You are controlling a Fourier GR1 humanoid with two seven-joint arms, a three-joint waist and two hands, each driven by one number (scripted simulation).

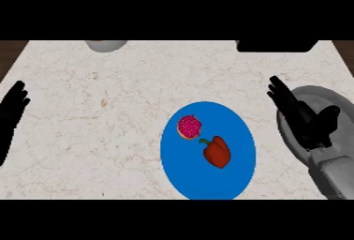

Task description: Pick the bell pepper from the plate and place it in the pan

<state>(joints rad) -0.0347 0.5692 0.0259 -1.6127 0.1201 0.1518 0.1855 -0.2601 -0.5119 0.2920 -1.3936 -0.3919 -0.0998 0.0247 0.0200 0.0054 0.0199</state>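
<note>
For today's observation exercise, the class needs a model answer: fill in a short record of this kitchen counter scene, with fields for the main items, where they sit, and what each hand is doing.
Surface: pale marble counter
Plate: blue plate, centre, near the front edge
On plate: red bell pepper with green stem; pink-topped doughnut just behind and left of it
Pan: grey pan, right edge, partly hidden by the right arm
Right hand: open, over the pan, holding nothing
Left hand: open, resting at the left edge
Task state: pepper not yet picked up
</note>
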